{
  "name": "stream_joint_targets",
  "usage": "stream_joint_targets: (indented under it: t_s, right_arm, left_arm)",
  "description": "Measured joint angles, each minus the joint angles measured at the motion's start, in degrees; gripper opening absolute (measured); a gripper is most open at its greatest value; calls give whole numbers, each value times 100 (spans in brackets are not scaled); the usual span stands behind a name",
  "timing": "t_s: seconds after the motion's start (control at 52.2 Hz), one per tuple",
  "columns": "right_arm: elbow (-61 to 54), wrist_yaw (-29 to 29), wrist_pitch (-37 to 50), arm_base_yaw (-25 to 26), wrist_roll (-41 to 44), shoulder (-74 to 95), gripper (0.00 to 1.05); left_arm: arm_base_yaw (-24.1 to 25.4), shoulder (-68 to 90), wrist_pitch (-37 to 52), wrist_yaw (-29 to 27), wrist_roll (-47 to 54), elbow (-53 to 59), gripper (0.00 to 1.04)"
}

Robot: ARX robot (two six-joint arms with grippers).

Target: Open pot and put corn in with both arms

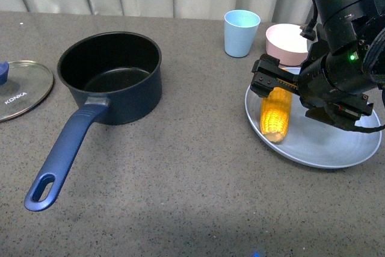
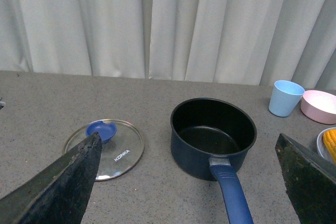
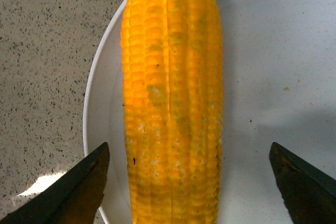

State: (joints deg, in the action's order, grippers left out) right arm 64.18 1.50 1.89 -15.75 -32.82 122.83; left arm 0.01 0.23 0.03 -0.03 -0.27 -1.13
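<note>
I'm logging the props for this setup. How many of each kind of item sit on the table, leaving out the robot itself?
pot: 1
glass lid: 1
cup: 1
bowl: 1
plate: 1
corn cob: 1
Total: 6

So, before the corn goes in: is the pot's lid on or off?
Off. The pot stands open; its glass lid lies flat on the table beside it.
</note>
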Motion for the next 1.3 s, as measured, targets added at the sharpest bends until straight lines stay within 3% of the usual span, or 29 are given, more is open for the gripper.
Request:
stream_joint_targets:
  t_s: [0.287, 0.517, 0.709, 0.939, 1.073, 1.303]
  right_arm:
    - [105, -48, -157, -35, -46, 57, 41]
    - [122, -55, -179, -31, -48, 57, 21]
    - [-164, -83, 256, -20, 24, -114, 11]
    - [-721, -1049, 1049, -326, 575, -1045, 9]
    - [-407, -1631, 1032, -710, 1029, -1064, 8]
    - [826, -2262, 656, -1038, 994, -457, 8]
  left_arm:
    - [0, 0, 0, 2, 0, 0, 98]
    - [0, 0, 0, 0, 0, 0, 98]
    - [0, 0, 0, 0, 0, 0, 98]
    - [0, 0, 0, 2, 0, 0, 98]
    - [0, 0, 0, 0, 0, 0, 98]
    - [0, 0, 0, 0, 0, 0, 98]
